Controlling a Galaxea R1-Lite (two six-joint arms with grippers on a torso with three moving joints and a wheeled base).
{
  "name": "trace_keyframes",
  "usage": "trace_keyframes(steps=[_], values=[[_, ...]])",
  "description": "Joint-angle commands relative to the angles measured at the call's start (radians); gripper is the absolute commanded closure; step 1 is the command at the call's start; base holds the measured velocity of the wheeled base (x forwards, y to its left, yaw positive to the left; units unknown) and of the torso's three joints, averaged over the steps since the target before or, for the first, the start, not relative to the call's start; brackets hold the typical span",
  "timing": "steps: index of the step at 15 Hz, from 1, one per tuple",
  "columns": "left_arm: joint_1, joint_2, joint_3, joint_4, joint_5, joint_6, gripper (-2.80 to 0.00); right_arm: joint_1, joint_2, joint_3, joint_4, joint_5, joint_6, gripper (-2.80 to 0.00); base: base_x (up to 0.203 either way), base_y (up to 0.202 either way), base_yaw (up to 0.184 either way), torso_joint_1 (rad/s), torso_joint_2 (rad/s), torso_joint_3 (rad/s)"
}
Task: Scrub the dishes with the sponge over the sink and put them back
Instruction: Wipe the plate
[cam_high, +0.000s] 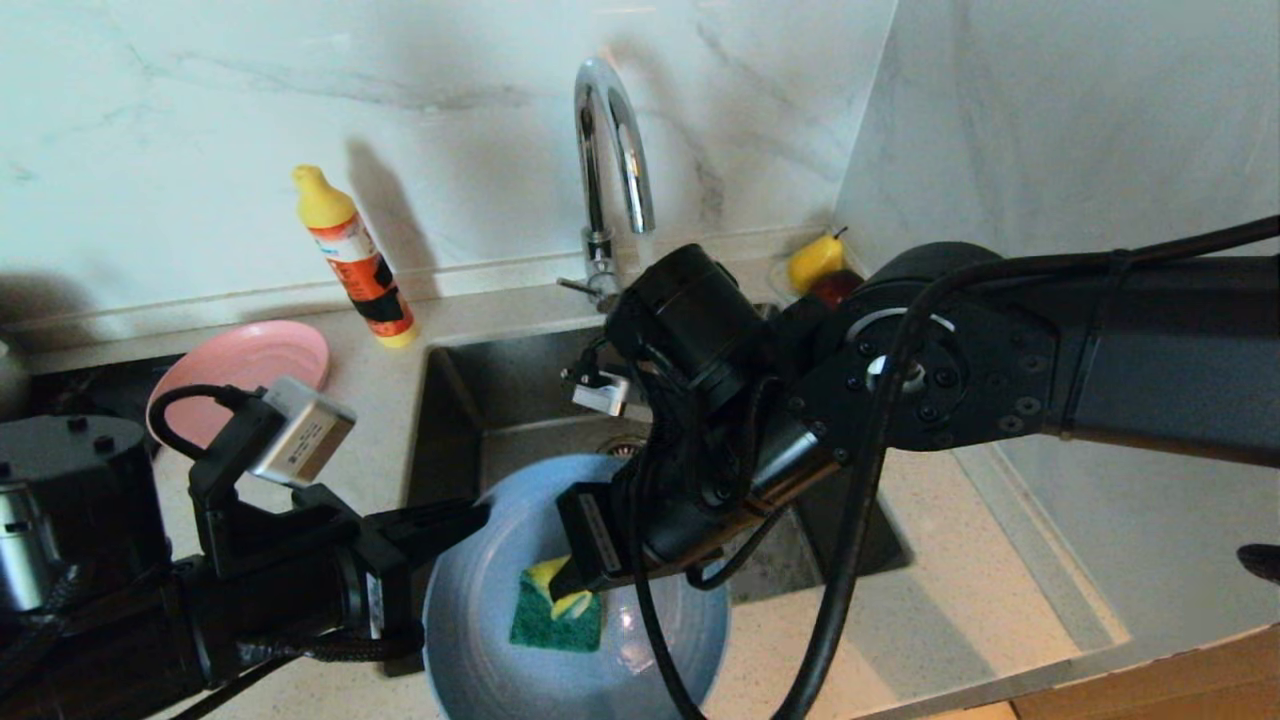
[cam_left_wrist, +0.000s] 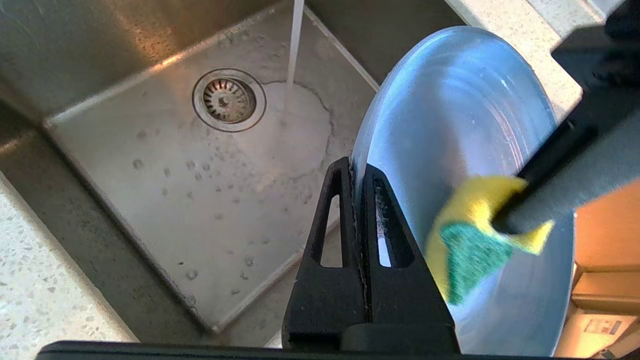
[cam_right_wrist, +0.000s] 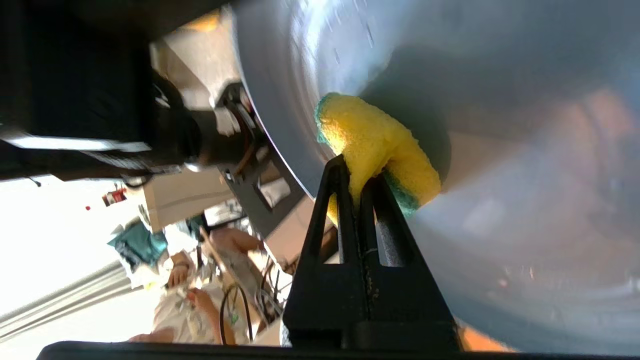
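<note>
Nearest, the large round pale-blue plastic plate (cam_high: 470, 640) hangs tilted over the front lip of the square brushed stainless-steel sink (cam_high: 500, 400), its hollow face turned up and toward the robot's right. Left gripper (cam_high: 455, 520) is clenched on the plate's rim at the left edge, one finger on each face, as the left wrist view shows (cam_left_wrist: 357, 170); the plate's disc runs away from those fingers toward the right arm. Right gripper (cam_high: 565, 590) comes in from the right and above, clamped on the small yellow sponge with green scouring face (cam_high: 557, 615), the foam squeezed and bulging either side of the fingers in the right wrist view (cam_right_wrist: 372, 145). Sponge sits on the plate's inner face, roughly mid-plate and a little toward the near rim, apparently touching; green side seems to lie against the plastic in part, though the fold makes that hard to be sure of. Judgement: the stroke to come turns on the sponge lying across the plate from the holding fingers, so wiping will likely push toward or away from that single rim grip, and too hard a press could lever the plate in it. Further back, water runs from the tall chrome arched tap (cam_high: 605, 150) onto the basin floor beside the round metal drain strainer (cam_left_wrist: 228, 100), clear of the plate. Beyond, on the counter to the left, the round pink plastic plate (cam_high: 260, 365) waits, an orange-and-yellow detergent bottle (cam_high: 355, 255) just behind it; a yellow pear (cam_high: 815, 258) sits in the far right corner. Teal bowl not seen.
</note>
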Motion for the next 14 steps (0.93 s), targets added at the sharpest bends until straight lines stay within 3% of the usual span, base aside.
trace_keyframes(steps=[1,7,14], values=[[0.0,-0.008,0.004,-0.004,0.0,0.0,0.0,-0.009,0.008,-0.001,-0.034,0.002,0.005,0.0,0.0,0.0,0.0,0.0,0.0,0.0],[0.0,-0.011,0.006,-0.005,0.0,0.0,0.0,-0.091,-0.017,0.002,0.004,0.001,0.001,0.0,0.0,0.0,0.0,0.0,0.0,0.0],[0.001,-0.008,-0.019,-0.005,0.0,-0.026,0.0,-0.101,-0.061,0.058,0.104,-0.001,-0.006,0.0,0.0,0.0,0.0,0.0,0.0,0.0]])
